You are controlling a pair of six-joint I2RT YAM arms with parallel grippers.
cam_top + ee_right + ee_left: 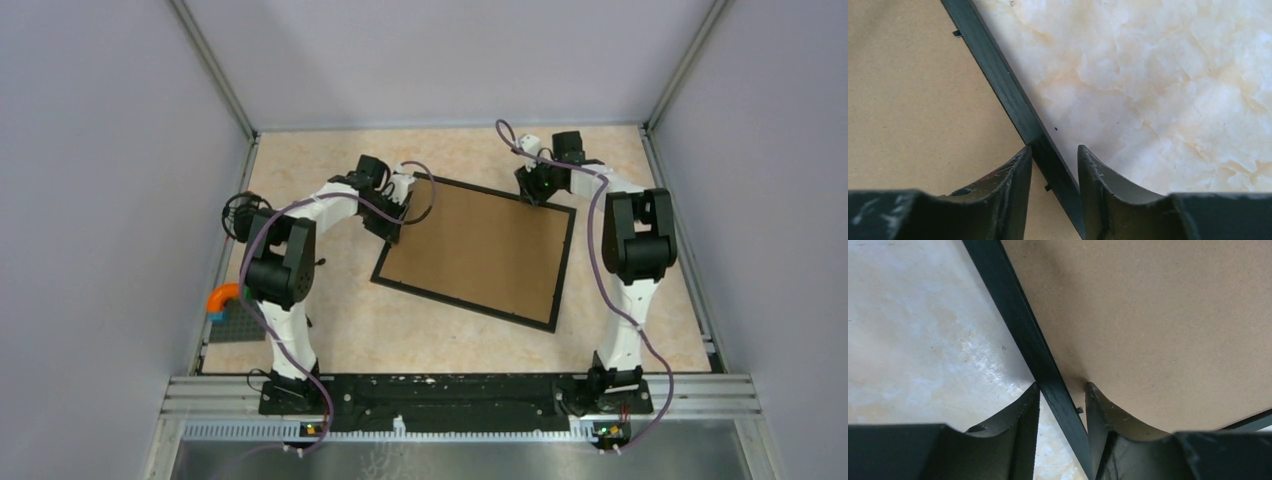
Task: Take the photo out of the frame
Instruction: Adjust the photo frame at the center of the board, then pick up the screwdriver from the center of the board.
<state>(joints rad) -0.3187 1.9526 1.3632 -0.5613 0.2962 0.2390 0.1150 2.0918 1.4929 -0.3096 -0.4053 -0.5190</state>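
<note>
The frame point(563, 270) lies face down on the marble table, its brown board back point(480, 250) facing up. The photo is hidden under the board. My left gripper point(397, 222) is at the frame's left edge. In the left wrist view its fingers point(1062, 385) straddle the black rail point(1018, 320), one tip on the table side and one on the board point(1158, 315), still open around the rail. My right gripper point(530, 190) is at the frame's far edge. Its fingers point(1054, 147) likewise straddle the rail point(998, 75).
Small black retaining tabs sit at the rail's inner side point(1079, 410) point(956, 33). An orange piece point(222, 297) and a grey plate point(238, 322) lie at the table's left edge. Grey enclosure walls stand on three sides.
</note>
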